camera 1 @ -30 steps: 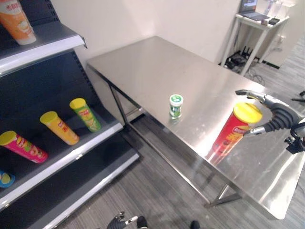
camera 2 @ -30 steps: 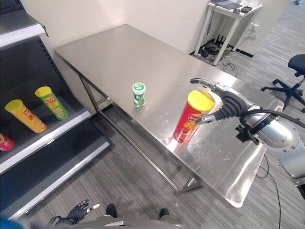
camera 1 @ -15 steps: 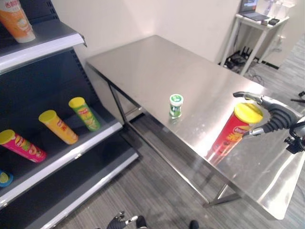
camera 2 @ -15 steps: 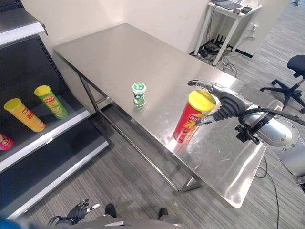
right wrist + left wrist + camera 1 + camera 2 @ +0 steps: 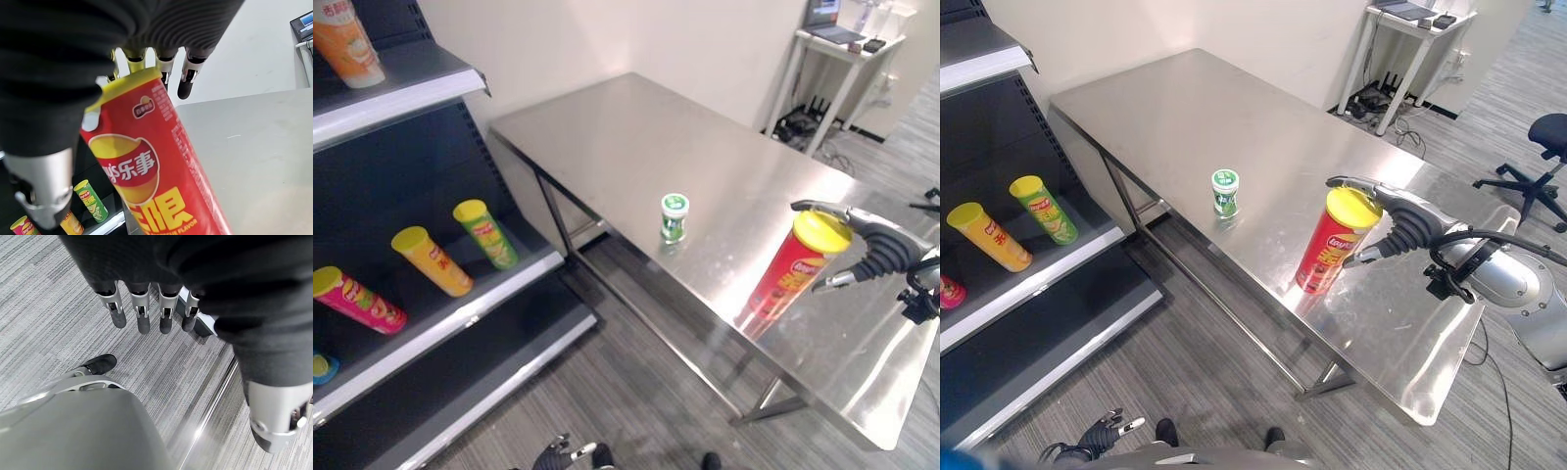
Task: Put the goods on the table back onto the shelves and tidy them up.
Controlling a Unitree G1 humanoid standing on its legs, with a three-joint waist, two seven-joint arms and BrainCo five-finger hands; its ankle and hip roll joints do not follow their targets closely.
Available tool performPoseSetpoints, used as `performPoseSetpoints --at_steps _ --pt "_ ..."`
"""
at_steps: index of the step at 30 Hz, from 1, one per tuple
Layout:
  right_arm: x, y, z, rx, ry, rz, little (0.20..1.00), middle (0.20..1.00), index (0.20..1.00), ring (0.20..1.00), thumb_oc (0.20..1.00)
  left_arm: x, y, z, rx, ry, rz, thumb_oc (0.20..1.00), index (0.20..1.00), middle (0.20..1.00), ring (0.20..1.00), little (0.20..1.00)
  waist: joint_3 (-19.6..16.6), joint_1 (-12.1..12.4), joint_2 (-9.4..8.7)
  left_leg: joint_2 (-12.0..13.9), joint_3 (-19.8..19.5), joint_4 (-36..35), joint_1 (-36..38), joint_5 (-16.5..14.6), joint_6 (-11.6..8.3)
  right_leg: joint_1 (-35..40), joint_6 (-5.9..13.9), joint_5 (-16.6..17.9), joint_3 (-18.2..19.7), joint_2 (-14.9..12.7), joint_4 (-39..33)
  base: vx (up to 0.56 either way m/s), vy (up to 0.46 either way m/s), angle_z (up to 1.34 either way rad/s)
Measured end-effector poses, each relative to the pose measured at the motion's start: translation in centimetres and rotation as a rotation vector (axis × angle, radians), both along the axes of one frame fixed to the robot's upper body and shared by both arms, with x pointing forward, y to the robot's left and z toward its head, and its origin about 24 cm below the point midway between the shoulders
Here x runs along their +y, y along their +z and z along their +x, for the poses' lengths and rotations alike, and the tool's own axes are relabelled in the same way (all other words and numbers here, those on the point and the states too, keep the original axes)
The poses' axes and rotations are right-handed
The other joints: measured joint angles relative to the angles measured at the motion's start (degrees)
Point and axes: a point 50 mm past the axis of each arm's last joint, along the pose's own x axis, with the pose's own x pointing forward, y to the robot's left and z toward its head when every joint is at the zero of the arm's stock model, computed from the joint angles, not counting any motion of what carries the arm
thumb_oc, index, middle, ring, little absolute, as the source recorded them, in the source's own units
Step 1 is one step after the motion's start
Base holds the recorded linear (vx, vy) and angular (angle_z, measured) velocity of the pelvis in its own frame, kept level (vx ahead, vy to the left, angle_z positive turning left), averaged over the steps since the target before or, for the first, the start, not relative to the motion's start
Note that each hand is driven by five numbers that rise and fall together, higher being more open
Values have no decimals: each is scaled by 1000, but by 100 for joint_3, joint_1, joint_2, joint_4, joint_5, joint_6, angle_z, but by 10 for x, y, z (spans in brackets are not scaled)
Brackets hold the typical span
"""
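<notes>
A tall red chip can point(image 5: 791, 271) with a yellow lid stands near the front right of the steel table point(image 5: 626, 137). My right hand point(image 5: 1412, 221) is at its top, open: straight fingers point(image 5: 187, 78) reach past the lid's far side and the thumb sits on the near side, apart from the can. A small green and white cup point(image 5: 674, 216) stands mid-table. My left hand point(image 5: 142, 308) hangs open low over the floor, holding nothing.
The dark shelf unit point(image 5: 460, 318) stands at the left. On its middle shelf stand a yellow can point(image 5: 433, 260), a green can point(image 5: 486, 233) and a pink can point(image 5: 357, 299); an orange can point(image 5: 347, 41) stands above. Beyond are a white desk point(image 5: 847, 41) and an office chair point(image 5: 1547, 147).
My right hand has come down a little, its fingers now lower behind the red can's lid. The can and the cup have not moved.
</notes>
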Motion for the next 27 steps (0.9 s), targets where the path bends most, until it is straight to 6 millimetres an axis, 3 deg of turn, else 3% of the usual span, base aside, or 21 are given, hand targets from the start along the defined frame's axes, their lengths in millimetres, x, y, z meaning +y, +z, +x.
performPoseSetpoints --at_steps 11,12,13,14,27 --pt "1 0 1 -15 -3 -37 1000 1000 1000 1000 1000 0 0 0 0 0 0 1000 1000 1000 1000 1000 0 17 -16 0 -11 0 1 2 1 8 -1 1 -12 1 0 0 0 0" --pt "1 0 1 -16 -3 -36 567 567 567 567 567 0 0 0 0 0 0 1000 1000 1000 1000 1000 0 18 -17 0 -11 0 1 2 1 8 -1 1 -12 1 0 0 0 0" --pt "1 1 1 -20 -2 -33 322 322 322 322 322 0 0 0 0 0 0 1000 1000 1000 1000 1000 0 15 -19 0 -12 0 1 3 1 9 -1 1 -14 1 0 0 0 0" --pt "1 2 1 -28 -2 -30 200 200 200 200 200 0 0 0 0 0 0 1000 1000 1000 1000 1000 0 13 -20 0 -13 0 1 3 1 10 -1 1 -15 1 0 0 0 0" --pt "6 -2 4 -30 7 -55 200 200 200 200 200 0 0 0 0 1 1 1000 1000 1000 1000 1000 -8 139 -55 1 -27 0 0 12 -4 14 -3 3 -28 4 0 0 0 0"
